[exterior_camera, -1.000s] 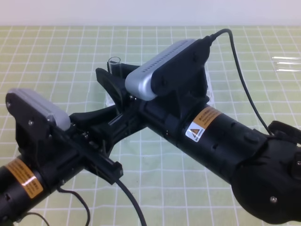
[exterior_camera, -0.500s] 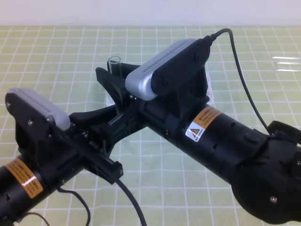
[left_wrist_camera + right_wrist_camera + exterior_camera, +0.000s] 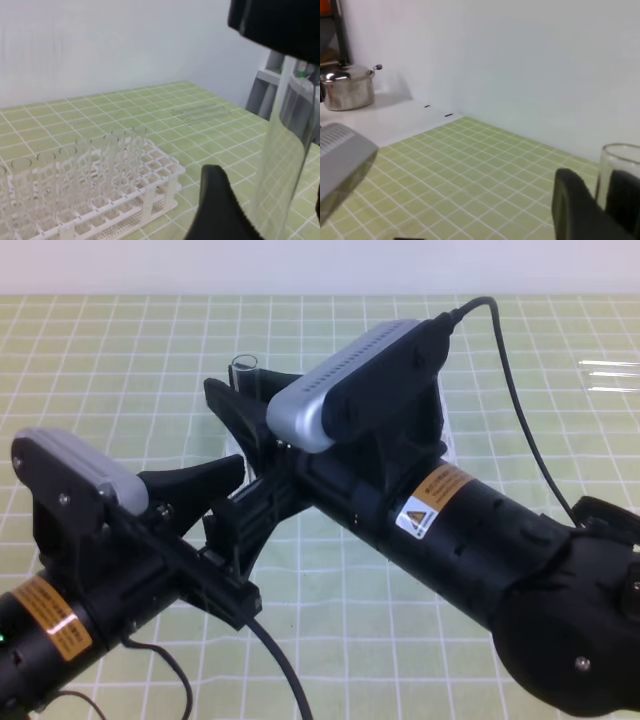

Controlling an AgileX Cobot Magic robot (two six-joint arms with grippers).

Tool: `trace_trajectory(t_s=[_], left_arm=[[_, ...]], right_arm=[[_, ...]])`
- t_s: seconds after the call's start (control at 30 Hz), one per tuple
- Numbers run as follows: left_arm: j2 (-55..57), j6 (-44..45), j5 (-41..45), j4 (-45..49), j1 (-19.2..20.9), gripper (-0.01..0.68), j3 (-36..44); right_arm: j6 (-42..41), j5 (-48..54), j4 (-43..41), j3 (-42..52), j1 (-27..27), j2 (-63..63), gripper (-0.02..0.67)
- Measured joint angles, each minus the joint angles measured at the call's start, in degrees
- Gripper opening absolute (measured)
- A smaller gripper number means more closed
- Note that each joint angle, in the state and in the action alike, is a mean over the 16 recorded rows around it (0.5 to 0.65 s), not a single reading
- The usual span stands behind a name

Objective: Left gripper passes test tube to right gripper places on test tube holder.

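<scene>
My left end effector (image 3: 215, 500) stands released, fingers spread. My right end effector (image 3: 240, 415) is clenched on the test tube (image 3: 243, 368), upright above the table (image 3: 100, 350) at 12 o'clock. Test tube holder (image 3: 150, 185) below.

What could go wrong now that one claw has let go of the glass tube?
The right gripper alone holds the test tube, pinched near its rimmed mouth, so the tube might slip or swing. The left gripper stands open but close by; pulling away carelessly could knock the tube. The test tube holder already carries a row of tubes, so a poor aim may strike those instead of a free hole.
</scene>
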Motion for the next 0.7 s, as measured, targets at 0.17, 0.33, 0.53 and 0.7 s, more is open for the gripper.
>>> trace_trajectory(t_s=[0.17,0.33,0.53,0.7], left_arm=[[-0.06,-0.01,0.54,-0.02,-0.01,0.38,0.01],[-0.92,0.1,1.31,-0.14,0.0,0.365,0.01],[-4.56,0.29,5.2,-0.24,0.0,0.238,0.01],[-10.32,0.37,11.75,-0.3,0.01,0.121,0.0]], right_arm=[[-3.41,-0.06,2.84,0.0,-0.21,-0.05,0.091],[-8.06,-0.16,6.91,0.0,-0.42,-0.45,0.091],[-12.76,0.04,11.11,0.0,-0.51,-1.63,0.091],[-15.54,0.98,13.72,0.0,-0.51,-2.74,0.091]])
